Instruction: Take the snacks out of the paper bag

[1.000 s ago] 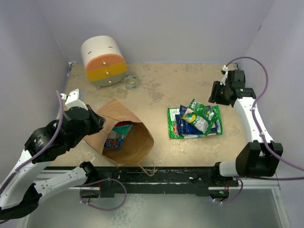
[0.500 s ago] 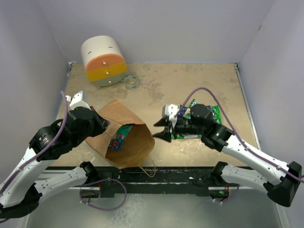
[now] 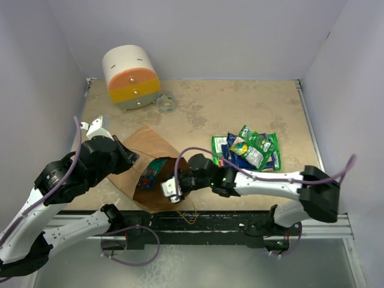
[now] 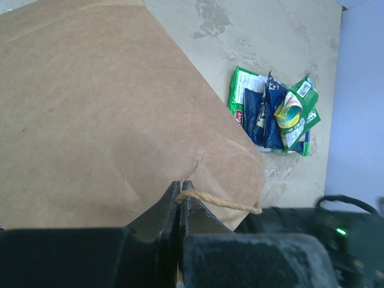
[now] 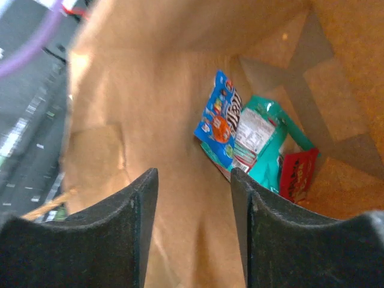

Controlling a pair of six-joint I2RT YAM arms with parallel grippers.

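One mottled beige tabletop [image 3: 240,102] carries everything, with pale walls around it. Both arms reach in from the near edge: the left arm [image 3: 60,180] bends toward the bag from the left, and the right arm [image 3: 270,180] stretches low across the front toward the bag's mouth.

Next in size, the paper bag [image 3: 147,147] lies on its side at the front left of the tabletop, its mouth facing right and toward the near edge. A white, orange and yellow cylinder [image 3: 129,77] lies tilted at the back left corner, well apart from the bag.

The left tool [image 4: 180,187] is pressed together, pinching a twisted handle [image 4: 222,201] of the bag. The right tool [image 5: 193,174] is at the bag's mouth with its fingers [image 5: 141,204] spread and nothing between them, looking into the brown interior.

A pile of snack packets [image 3: 246,153], green and dark blue, lies overlapping on the tabletop right of the bag and apart from it.

Deep inside the bag, three packets lie against each other: a blue packet [image 5: 221,120] on top, a teal packet [image 5: 264,144] just beside it and a red packet [image 5: 298,174] at the far end.

Smallest, a clear ring of tape [image 3: 165,103] lies just beside the cylinder.
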